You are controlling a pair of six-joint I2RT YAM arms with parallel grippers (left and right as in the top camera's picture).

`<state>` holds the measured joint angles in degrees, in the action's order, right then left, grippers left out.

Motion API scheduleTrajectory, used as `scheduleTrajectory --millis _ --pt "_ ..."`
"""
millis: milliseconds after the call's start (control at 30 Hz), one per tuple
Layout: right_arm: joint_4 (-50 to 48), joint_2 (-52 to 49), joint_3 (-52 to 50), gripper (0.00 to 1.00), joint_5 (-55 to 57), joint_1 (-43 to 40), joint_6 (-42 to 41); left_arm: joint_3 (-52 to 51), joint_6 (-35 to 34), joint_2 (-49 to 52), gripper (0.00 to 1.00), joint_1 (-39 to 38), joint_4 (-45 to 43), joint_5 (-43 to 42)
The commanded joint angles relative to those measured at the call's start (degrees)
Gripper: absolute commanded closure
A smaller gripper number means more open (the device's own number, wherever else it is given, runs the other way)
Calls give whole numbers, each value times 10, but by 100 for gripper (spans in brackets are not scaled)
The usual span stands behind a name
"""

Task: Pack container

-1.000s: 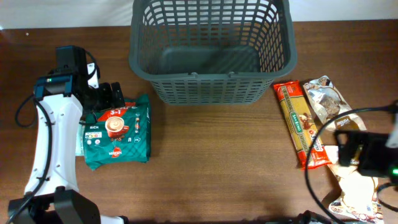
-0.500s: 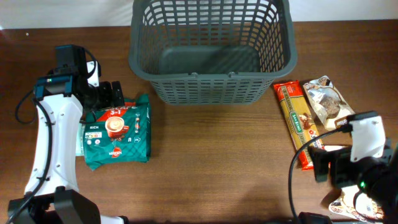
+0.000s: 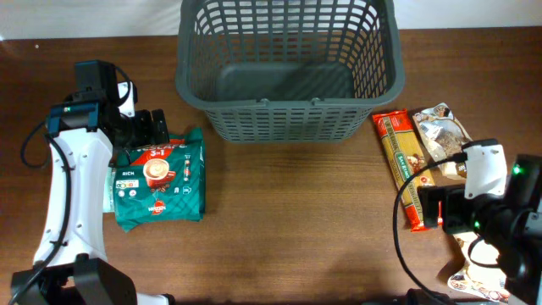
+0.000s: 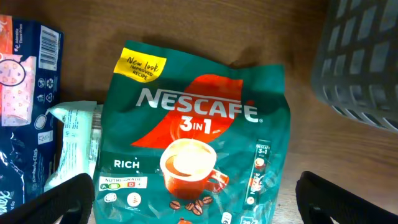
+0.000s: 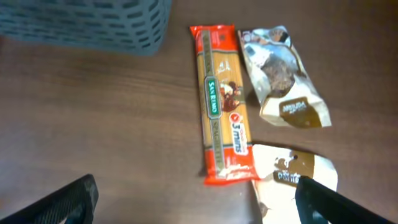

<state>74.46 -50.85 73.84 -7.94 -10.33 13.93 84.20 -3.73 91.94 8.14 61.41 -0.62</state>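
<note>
sitting far-middle on the table (image 3: pixel 279 220), the container (image 3: pixel 288 125). left gripper (image 3: pixel 159 129), jaws spread, hovers over a green coffee packet (image 3: pixel 161 180) near its left corner. right gripper (image 3: pixel 430 209), jaws spread too, over the pasta packet (image 3: pixel 403 161) at its right.

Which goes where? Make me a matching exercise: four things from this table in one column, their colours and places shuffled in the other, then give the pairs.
Things:
1. container
2. Nescafe bag
3. spaghetti packet
4. snack pouch

Descriptions:
A. green, furthest left of the four
B. silver and brown, furthest right of the four
C. dark grey, far middle, nothing inside
D. red-orange, long, just left of the pouch

Pairs: 1-C, 2-A, 3-D, 4-B
</note>
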Motion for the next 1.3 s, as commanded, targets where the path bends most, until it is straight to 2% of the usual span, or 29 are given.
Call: scheduleTrajectory --millis 0,700,1267 --pt "-13 5 0 1 14 6 8 -4 18 1 1 -3 -2 -4" --pt "-12 -58 0 1 13 6 8 -4 21 1 1 -3 -50 -5" --pt "-12 -223 0 1 13 6 8 -4 21 1 1 -3 -50 -5"
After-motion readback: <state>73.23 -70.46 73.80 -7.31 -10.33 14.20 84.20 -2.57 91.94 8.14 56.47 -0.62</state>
